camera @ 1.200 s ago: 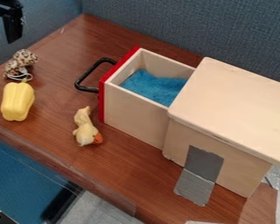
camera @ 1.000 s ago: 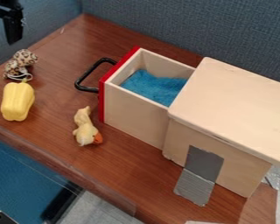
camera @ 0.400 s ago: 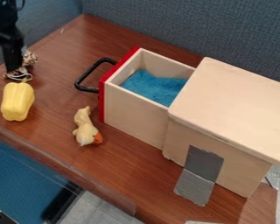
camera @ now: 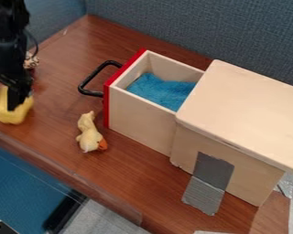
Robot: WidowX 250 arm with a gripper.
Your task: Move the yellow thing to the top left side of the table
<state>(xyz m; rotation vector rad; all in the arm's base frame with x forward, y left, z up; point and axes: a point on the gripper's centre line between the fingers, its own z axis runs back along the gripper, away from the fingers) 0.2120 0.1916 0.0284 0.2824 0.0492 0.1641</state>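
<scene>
- The black gripper (camera: 2, 98) hangs down at the left edge of the view, its jaws parted: one side comes down in front of the pepper, the other is cut off by the view's edge. Whether they grip the pepper cannot be told.
- The yellow toy bell pepper (camera: 8, 117) is right at the jaws, on the left part of the surface (camera: 130, 176), near its front edge; its upper part is partly covered by the gripper.
- Just behind the gripper, a spotted plush toy (camera: 31, 61) is mostly hidden.
- To the right of the pepper, apart from it, a pale yellow toy duck (camera: 89, 134) lies on the surface, its orange beak toward the lower right.
- Beyond the duck, an open wooden drawer (camera: 143, 121) has a red front and a black handle (camera: 83, 87) facing left; blue cloth (camera: 161, 91) lies inside.
- The drawer juts from a lidded wooden box (camera: 246, 105) on the right.
- Gray tape (camera: 213, 171) runs from the box's near side down onto the surface.
</scene>
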